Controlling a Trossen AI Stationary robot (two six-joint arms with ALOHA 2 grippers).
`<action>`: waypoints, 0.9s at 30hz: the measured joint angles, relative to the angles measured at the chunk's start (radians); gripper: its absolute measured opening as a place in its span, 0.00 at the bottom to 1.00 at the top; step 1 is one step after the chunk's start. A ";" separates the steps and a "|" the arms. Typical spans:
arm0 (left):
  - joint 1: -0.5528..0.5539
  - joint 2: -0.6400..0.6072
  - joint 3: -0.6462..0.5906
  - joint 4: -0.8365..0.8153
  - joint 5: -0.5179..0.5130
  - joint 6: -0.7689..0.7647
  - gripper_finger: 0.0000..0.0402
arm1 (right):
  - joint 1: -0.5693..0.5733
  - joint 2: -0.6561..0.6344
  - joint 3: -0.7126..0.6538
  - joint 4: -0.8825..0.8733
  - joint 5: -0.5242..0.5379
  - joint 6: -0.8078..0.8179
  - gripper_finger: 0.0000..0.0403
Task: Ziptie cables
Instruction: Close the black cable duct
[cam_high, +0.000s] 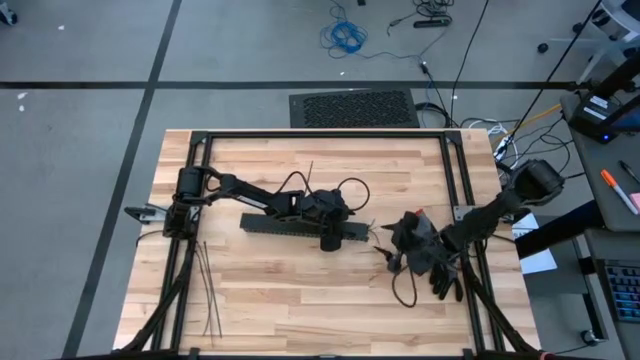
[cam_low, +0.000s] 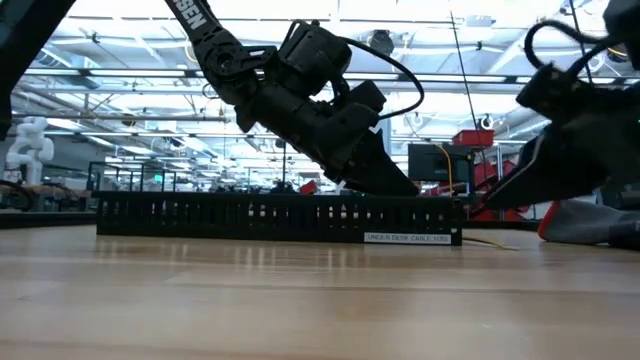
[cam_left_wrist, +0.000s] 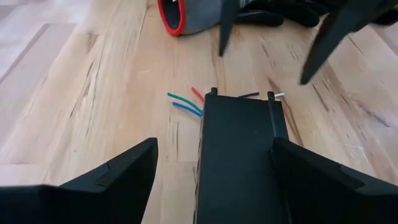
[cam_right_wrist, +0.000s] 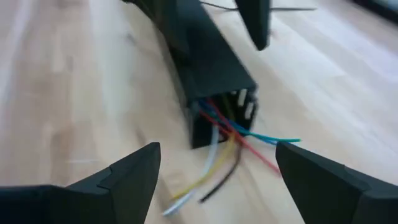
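Observation:
A long black slotted duct (cam_high: 285, 225) lies across the middle of the wooden table. The cables (cam_right_wrist: 230, 140), thin coloured wires, stick out of its right end and trail on the wood; their tips (cam_left_wrist: 186, 102) show past the duct in the left wrist view. My left gripper (cam_left_wrist: 214, 146) is open and slants down over the duct's right end (cam_low: 395, 185), one finger on each side. My right gripper (cam_right_wrist: 217, 149) is open, low over the table just right of the wire ends (cam_high: 395, 248). The zipties (cam_high: 207, 290) lie flat at the near left. My left gripper straddles the duct's right end (cam_left_wrist: 242, 124) from above, slanting down from the table's left, its fingers along the duct's two long sides. I cannot tell whether either finger touches the duct, which rests flat on the table.
A grey thing with a red rim (cam_left_wrist: 186, 15) lies on the wood beside my right gripper, also in the low view (cam_low: 580, 222). A black metal frame (cam_high: 300, 135) runs around the table's edges. Bare wood lies near the front edge (cam_high: 320, 310).

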 joint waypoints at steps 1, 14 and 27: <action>0.000 0.000 0.000 0.000 0.000 0.000 0.78 | -0.003 0.019 0.000 0.008 0.019 -0.012 0.78; -0.002 0.000 0.000 -0.001 0.005 -0.024 0.78 | -0.150 0.157 0.000 0.246 -0.160 -0.218 0.78; -0.004 0.000 0.000 -0.002 0.008 -0.024 0.78 | -0.298 0.158 -0.042 0.353 -0.368 -0.343 0.78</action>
